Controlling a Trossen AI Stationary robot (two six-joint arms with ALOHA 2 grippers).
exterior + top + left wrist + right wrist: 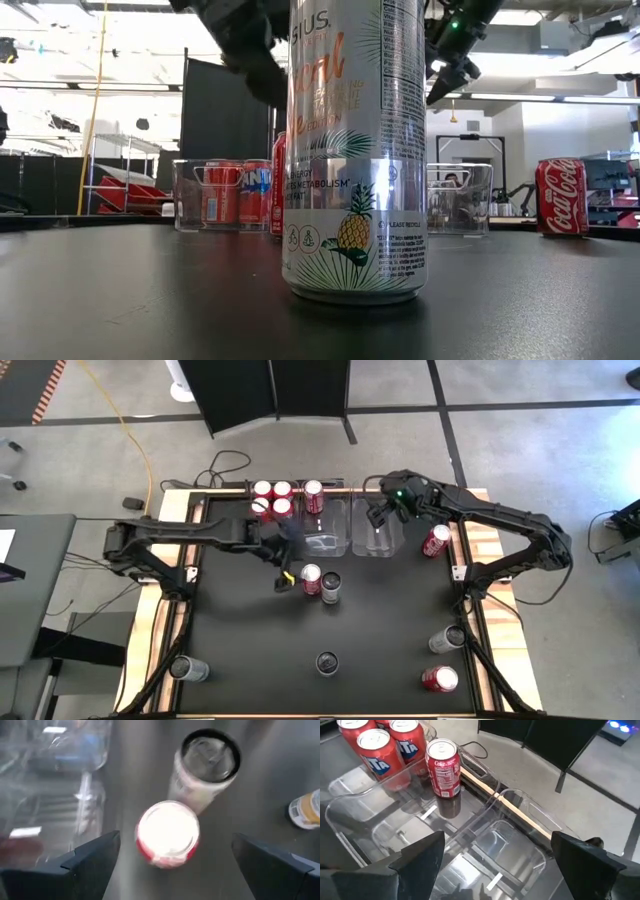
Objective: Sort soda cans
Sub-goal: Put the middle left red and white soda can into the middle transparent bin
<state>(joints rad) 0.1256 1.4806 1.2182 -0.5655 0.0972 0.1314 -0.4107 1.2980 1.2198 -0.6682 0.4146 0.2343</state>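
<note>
My left gripper (288,567) (176,839) is open and hovers over a red can (311,578) (167,834) that stands on the table, one finger to each side and neither touching. A silver can with a dark top (330,588) (210,757) stands right next to that can. My right gripper (378,515) (497,839) is open above the right clear bin (377,538), which holds nothing. The left bin holds four red cans (271,498) (375,742). The middle bin holds one upright red can (314,497) (443,767).
Loose cans on the table: a red one (435,540) (562,195) near the right edge, a silver one (447,638) and a red one (440,678) at the near right, a silver one (327,662) (350,150) near the middle front, and a silver one (188,668) at the near left.
</note>
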